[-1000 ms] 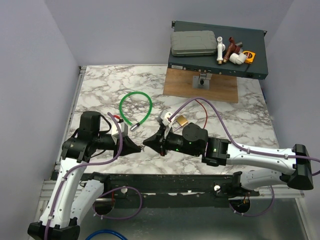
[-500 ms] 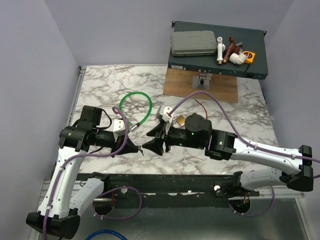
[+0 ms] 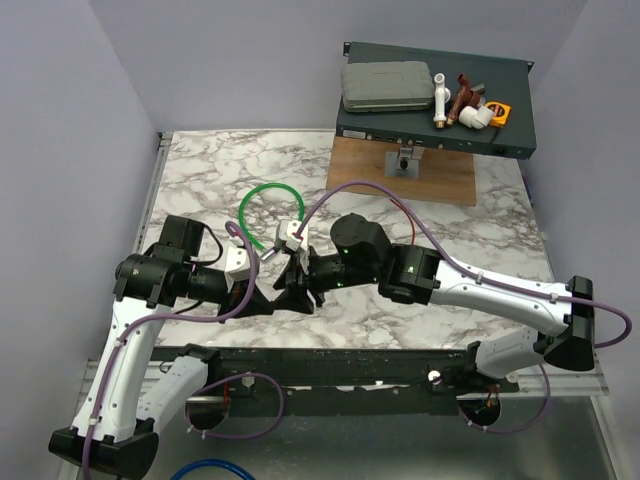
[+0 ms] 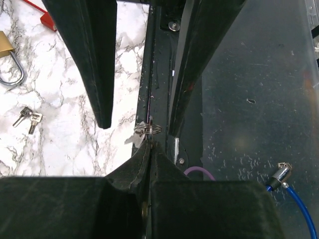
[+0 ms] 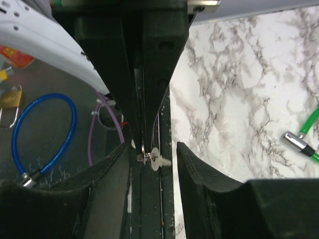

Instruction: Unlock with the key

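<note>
Moved: right claw (image 3: 297, 292), now further left, meets left claw (image 3: 272, 300).
Left claw: clenched on key (image 4: 147, 130), between right claw's released fingers.

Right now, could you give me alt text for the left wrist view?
The left arm's shut jaws pinch a small metal key, and the right arm's open jaws reach down on either side of it. To the left, a marble table holds a brass padlock and two loose keys.
</note>
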Robot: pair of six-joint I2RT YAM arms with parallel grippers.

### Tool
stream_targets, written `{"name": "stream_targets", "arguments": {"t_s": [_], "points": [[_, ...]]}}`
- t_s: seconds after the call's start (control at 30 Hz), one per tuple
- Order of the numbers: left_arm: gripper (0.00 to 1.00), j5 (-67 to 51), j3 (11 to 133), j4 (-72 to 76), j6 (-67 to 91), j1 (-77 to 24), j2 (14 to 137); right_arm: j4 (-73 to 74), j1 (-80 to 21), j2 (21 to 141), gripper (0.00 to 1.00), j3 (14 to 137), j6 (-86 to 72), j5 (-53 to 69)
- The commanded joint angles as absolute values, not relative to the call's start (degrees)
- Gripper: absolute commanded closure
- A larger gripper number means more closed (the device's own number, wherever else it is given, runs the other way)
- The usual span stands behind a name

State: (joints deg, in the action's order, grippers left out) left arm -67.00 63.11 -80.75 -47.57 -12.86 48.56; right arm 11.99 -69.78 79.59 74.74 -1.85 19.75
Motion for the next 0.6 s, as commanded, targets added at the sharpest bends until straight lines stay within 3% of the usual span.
{"name": "stream_targets", "arguments": {"t_s": [0.0, 0.17, 0.47, 0.57], "points": [[1.0, -66.9, 64.3, -81.9, -49.2, -13.1, 47.8, 15.8, -69.7, 80.4, 0.56, 77.4, -0.6, 25.6], [1.0, -67.2, 64.2, -81.6, -48.9, -13.1, 47.8, 16.6, -69.7, 81.2, 0.65, 77.4, -0.6, 26.0], [1.0, -67.1, 64.3, -81.7, -48.5, -13.1, 47.6, 16.7, -69.7, 81.9, 0.99, 76.9, -0.6, 27.1], [1.0, -66.8, 64.6, -81.2, -47.7, -13.1, 47.7, 16.7, -69.6, 82.0, 0.99, 76.2, -0.6, 27.7]]}}
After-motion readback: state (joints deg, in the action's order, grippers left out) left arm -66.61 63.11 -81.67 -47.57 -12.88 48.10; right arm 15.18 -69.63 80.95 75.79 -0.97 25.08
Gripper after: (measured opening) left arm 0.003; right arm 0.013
